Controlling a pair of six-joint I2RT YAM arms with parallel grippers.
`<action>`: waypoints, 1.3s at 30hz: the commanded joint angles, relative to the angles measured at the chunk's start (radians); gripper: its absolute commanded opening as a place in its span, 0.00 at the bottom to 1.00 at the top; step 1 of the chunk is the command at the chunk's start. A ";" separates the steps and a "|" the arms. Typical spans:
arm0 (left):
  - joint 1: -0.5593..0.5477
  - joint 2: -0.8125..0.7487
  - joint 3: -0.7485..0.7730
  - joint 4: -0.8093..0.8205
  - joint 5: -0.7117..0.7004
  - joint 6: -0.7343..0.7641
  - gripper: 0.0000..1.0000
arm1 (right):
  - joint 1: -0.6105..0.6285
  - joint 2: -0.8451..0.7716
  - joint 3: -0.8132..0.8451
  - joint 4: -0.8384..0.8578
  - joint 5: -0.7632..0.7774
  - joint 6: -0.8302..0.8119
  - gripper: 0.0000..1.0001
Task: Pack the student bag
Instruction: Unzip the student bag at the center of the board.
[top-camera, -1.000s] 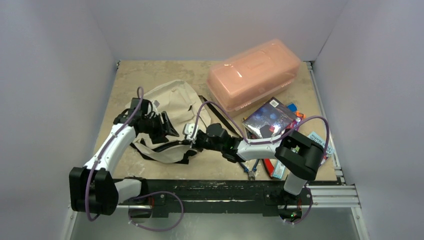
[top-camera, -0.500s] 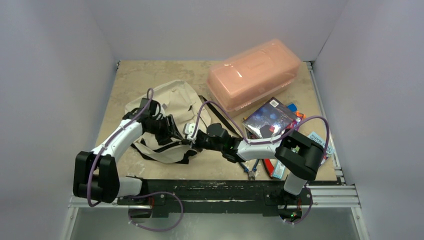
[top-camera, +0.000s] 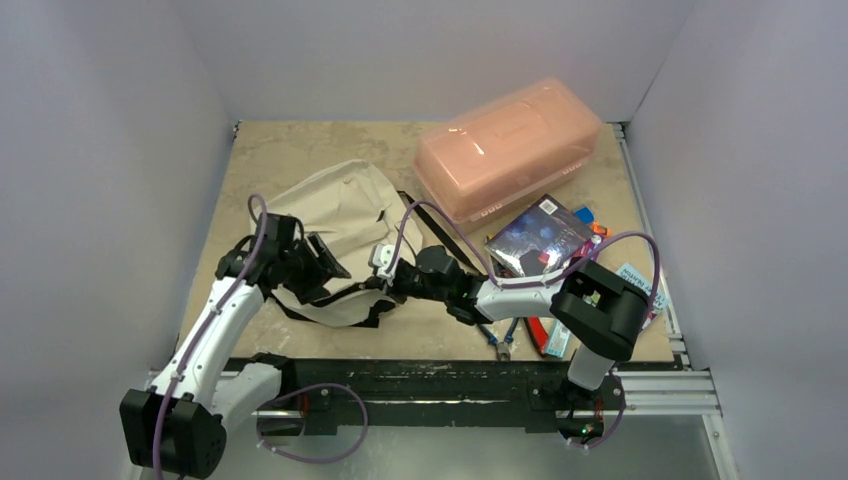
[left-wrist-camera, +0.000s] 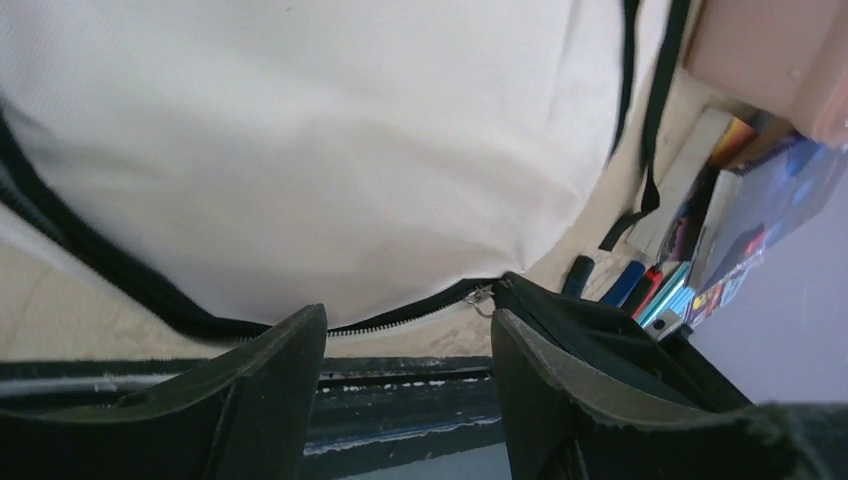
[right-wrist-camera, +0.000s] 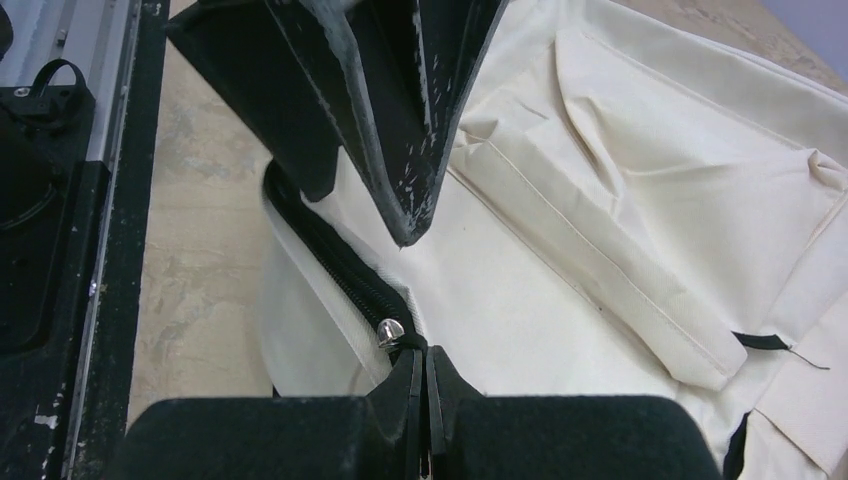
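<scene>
The desk is lying boxed in by pale walls on three sides, with a black rail running along its near edge just behind both grippers. Beyond the left gripper, bare desk is reaching away to the far corner, offering the widest free room.

The student bag is lying flat directly under and beyond both grippers, its near edge sitting close to the rail. A pink box is resting beyond the right gripper and off to its right, with a thin strip of desk showing between it and the bag. A book is lying nearer, beyond that gripper's arm, crowding that side.

The left gripper is hanging over the bag's near edge with its jaws standing well apart and nothing gripped between them. The right gripper is facing it, its jaws pressing fully together at the black zip. The metal slider is sitting right against its fingertips, though whether they are pinching the pull is hidden.
</scene>
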 joint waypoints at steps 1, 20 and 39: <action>0.000 0.053 0.012 -0.165 -0.057 -0.250 0.60 | -0.005 -0.042 0.014 0.052 -0.011 0.012 0.00; 0.002 -0.003 0.123 -0.216 -0.132 -0.390 0.77 | -0.005 -0.039 0.028 0.032 -0.027 0.011 0.00; 0.002 0.106 -0.053 0.008 -0.021 -0.499 0.59 | 0.006 -0.055 0.037 0.017 -0.035 0.000 0.00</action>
